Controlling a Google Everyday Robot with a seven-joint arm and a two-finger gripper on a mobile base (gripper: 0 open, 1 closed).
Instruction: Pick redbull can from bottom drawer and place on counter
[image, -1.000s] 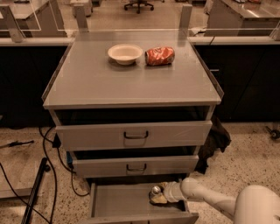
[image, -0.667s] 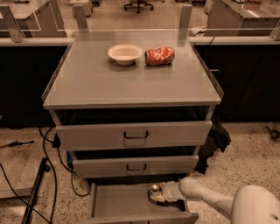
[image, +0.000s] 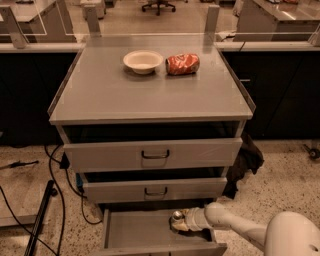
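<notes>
Shows next to no movement since a second ago: keeps the gripper (image: 181, 223) in the same spot at the right rear of the bottom drawer (image: 135, 234), right up against the redbull can (image: 176, 216), seemingly upright there on the flat grey floor. Cannot tell the gripper's opening, nor any hold on the can; pale gripper and can body hard to separate, only the silvery can top plain to see.

Cuts off the pulled-out drawer's front face at the lower edge, and the white arm (image: 235, 229) at the lower right corner. Hides the drawer's back under the middle drawer (image: 120, 191), and leaves the insides of that and of the top drawer (image: 100, 155) in shadow.

Offers no readable writing: markings on the redbull can too small, and only white traces on the crushed orange-red can (image: 182, 64), lying on its side on the counter (image: 150, 97) just beside a white bowl (image: 143, 61).

Elsewhere: smooth grey counter with slightly raised side edges, speckled floor (image: 290, 185), black cables (image: 55, 175) at the left, dark cloth (image: 247, 157) at the cabinet's right, an office chair (image: 159, 5) far behind.
</notes>
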